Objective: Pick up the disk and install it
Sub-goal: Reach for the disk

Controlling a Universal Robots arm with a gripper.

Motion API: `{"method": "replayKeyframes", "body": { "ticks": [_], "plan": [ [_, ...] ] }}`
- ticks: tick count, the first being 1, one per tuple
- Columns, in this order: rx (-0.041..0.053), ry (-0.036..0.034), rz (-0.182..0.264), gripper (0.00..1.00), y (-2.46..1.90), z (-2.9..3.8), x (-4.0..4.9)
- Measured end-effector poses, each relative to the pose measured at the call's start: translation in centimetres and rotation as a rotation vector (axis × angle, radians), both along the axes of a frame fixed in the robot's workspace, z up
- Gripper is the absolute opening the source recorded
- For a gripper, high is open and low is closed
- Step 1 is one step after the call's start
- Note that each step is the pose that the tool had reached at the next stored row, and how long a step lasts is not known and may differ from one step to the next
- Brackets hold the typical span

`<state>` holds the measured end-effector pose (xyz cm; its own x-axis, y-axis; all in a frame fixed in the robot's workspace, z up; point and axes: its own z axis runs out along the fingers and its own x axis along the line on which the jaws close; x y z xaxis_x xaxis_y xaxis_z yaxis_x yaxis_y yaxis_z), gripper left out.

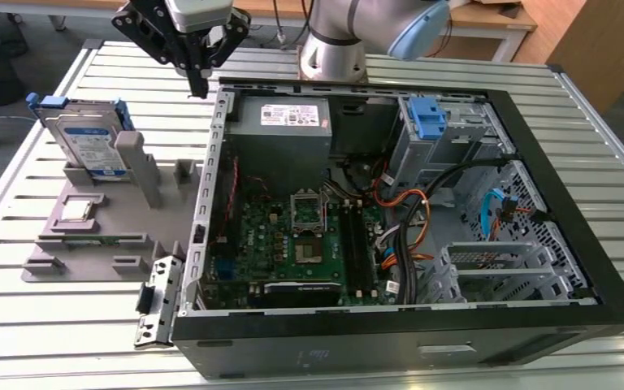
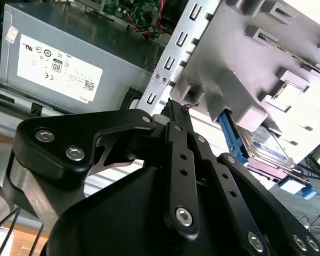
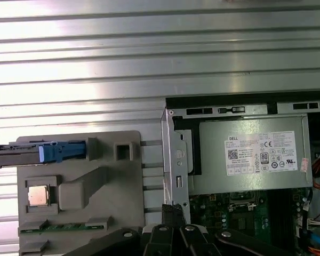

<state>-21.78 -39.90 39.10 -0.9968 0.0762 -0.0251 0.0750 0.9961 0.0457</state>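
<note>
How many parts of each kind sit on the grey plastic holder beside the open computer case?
Silver metal hard disk in blue plastic frame: 1
Square metal processor chip: 1
Thin green memory stick: 1
Total: 3

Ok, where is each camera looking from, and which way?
Exterior view: off the arm, high, looking down on the open computer case; arm and gripper show.
First wrist view: on the wrist, facing straight down at the table; gripper shows.
Second wrist view: on the wrist, looking along the gripper.
All share the disk and power supply.
</note>
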Motion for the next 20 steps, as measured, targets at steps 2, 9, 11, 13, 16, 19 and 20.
{"method": "replayKeyframes", "body": {
  "ticks": [2,9,11,13,16,19,20],
  "plan": [
    [0.0000,0.0000,0.000,0.10,0.00,-0.01,-0.28],
    [0.0000,0.0000,0.000,0.10,0.00,-0.02,-1.01],
    [0.0000,0.0001,0.000,0.10,0.00,-0.04,-1.41],
    [0.0000,0.0000,0.000,0.10,0.00,-0.06,-1.76],
    [0.0001,-0.0001,0.000,0.10,0.00,-0.07,-2.01],
    [-0.0001,0.0000,0.000,0.10,0.00,-0.07,-2.02],
    [0.0000,0.0000,0.000,0.10,0.00,-0.07,-2.03]
  ]
}}
